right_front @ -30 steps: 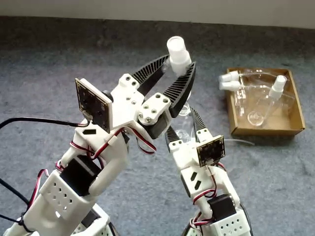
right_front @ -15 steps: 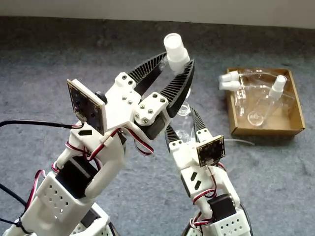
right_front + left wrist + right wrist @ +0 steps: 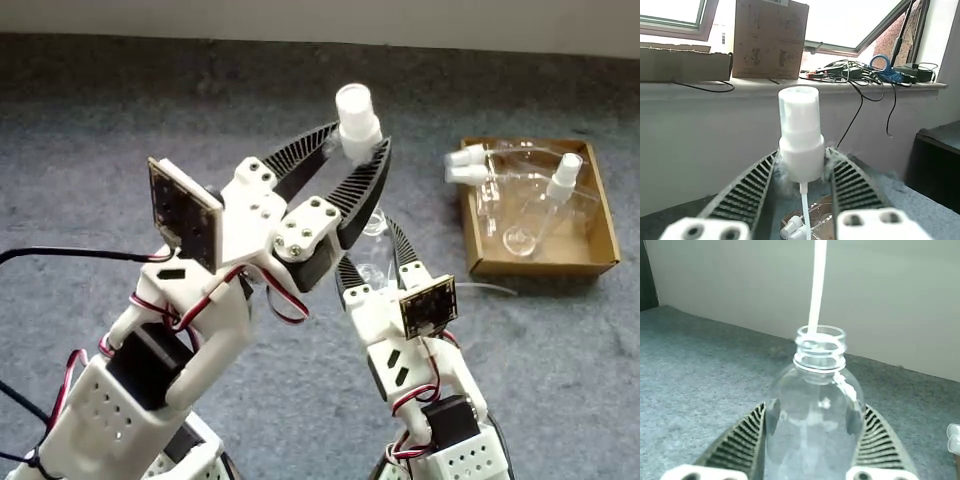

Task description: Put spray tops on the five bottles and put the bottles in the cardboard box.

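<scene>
Left claw point(image 3: 358, 152) is clamped on a white spray top point(image 3: 356, 118), held upright directly above a clear bottle point(image 3: 815, 405); right claw point(image 3: 374, 250) grips that bottle upright; right wrist view shows the top's tube point(image 3: 816, 285) reaching the bottle's mouth; high view shows the cardboard box point(image 3: 540, 268) beside the right arm.

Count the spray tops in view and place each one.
4. One spray top is held in the left gripper. Three are in the cardboard box: two loose at its left end, one on a bottle toward its right. Others may be hidden.
</scene>
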`<control>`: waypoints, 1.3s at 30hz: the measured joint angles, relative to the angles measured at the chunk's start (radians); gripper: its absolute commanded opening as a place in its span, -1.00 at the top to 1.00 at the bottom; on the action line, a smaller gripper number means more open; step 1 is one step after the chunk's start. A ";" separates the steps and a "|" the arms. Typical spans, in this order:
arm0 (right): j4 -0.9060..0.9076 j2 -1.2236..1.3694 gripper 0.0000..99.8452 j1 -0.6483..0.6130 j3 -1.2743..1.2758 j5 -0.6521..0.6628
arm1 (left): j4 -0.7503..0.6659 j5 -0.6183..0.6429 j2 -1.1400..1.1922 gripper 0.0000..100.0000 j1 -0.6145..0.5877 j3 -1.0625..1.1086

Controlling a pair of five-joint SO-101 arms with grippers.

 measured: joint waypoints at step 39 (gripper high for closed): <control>0.035 0.000 0.73 0.000 0.000 -0.002 | -0.103 0.000 -0.087 0.99 0.000 0.232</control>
